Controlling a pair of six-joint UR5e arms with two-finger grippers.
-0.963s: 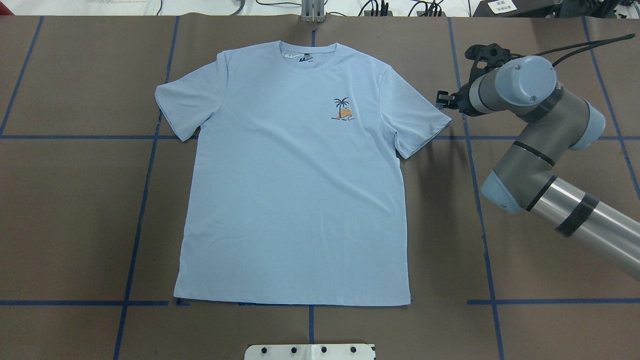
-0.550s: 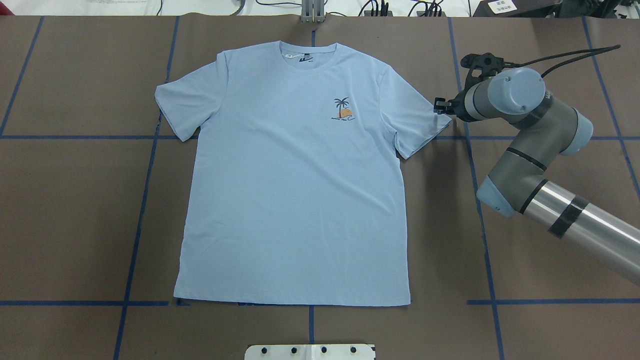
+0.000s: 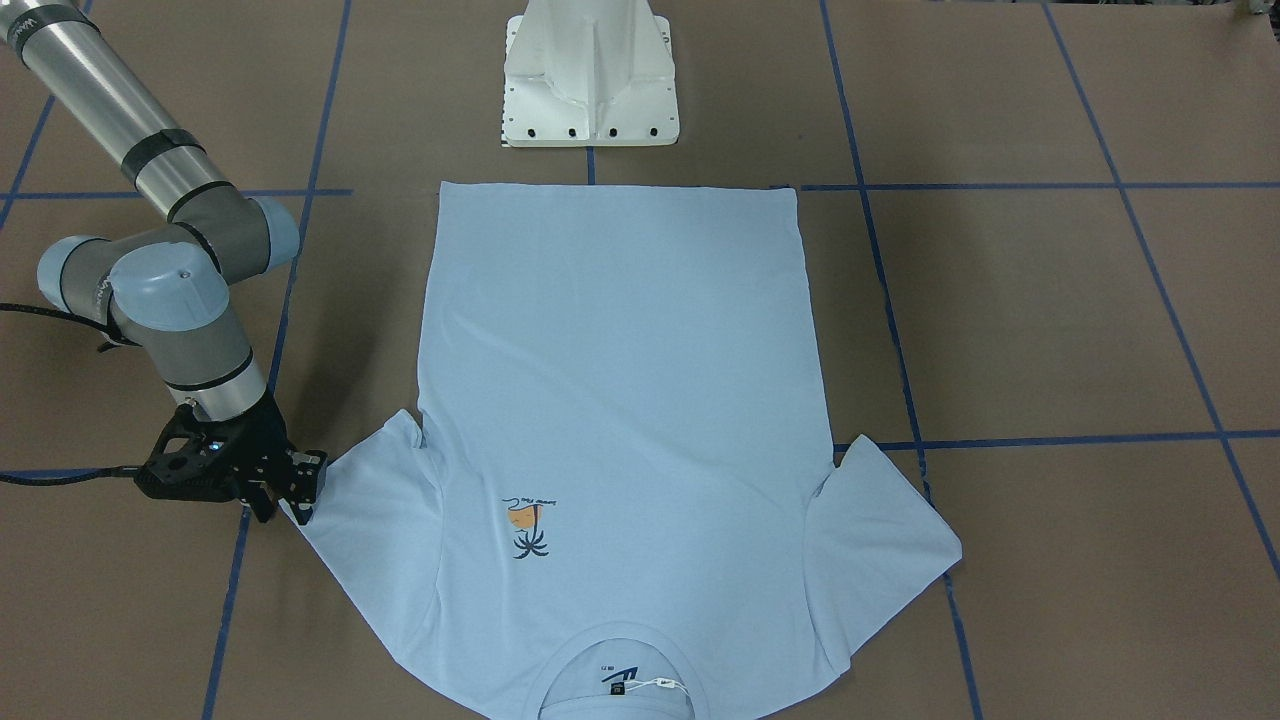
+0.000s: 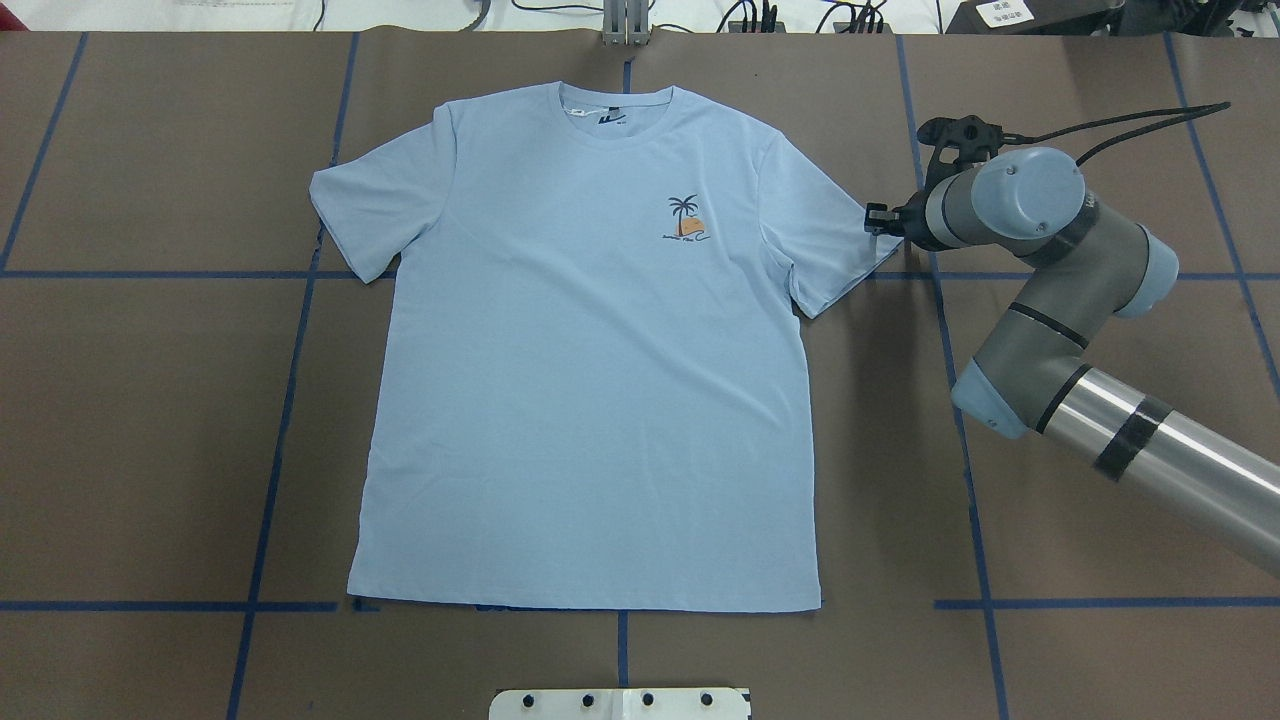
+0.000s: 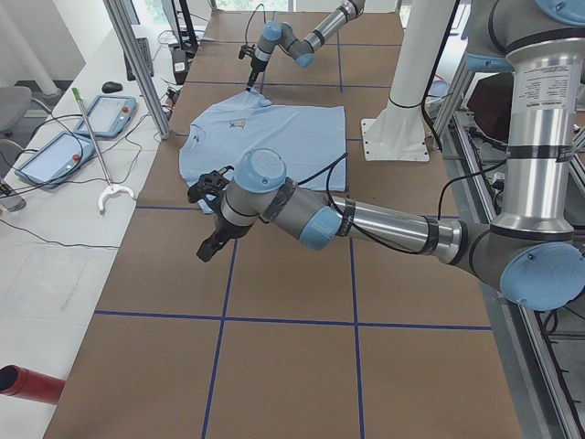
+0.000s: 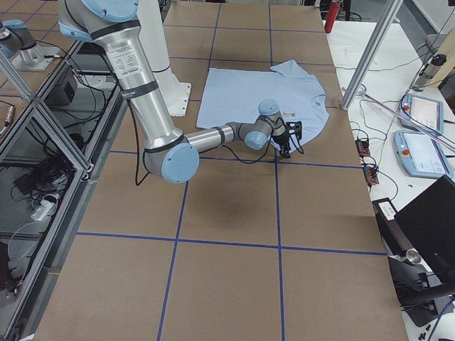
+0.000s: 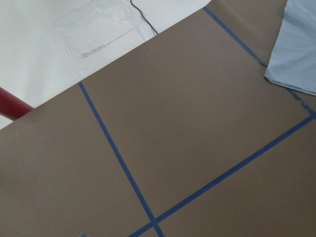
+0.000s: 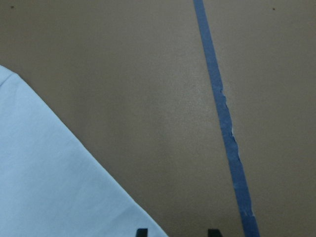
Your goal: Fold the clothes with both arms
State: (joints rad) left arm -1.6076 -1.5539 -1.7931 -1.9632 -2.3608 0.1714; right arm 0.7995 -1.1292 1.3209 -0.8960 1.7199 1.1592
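The clothes are one pale blue t-shirt (image 4: pixel 590 400), spread flat and face up on the brown table, collar at the far edge; it also shows as the t-shirt (image 3: pixel 620 350). Its palm-tree print (image 4: pixel 686 218) is on the chest. My right gripper (image 4: pixel 875 220) hangs low at the tip of the shirt's right-hand sleeve (image 4: pixel 835 235). In the right wrist view the right gripper (image 8: pixel 177 233) is open, one fingertip (image 8: pixel 142 232) at the sleeve's hem. My left gripper (image 5: pixel 210 245) hovers over bare table off the shirt's other side; I cannot tell its state.
The white pedestal base (image 3: pixel 590 80) stands at the near table edge behind the shirt's hem. Blue tape lines (image 4: pixel 290 400) grid the brown surface. A white side table (image 5: pixel 55 229) with tablets, cables and a red cylinder (image 5: pixel 27 384) runs along the far edge.
My right arm has moved down, bringing its gripper to the tip of the sleeve. The shirt has not moved.
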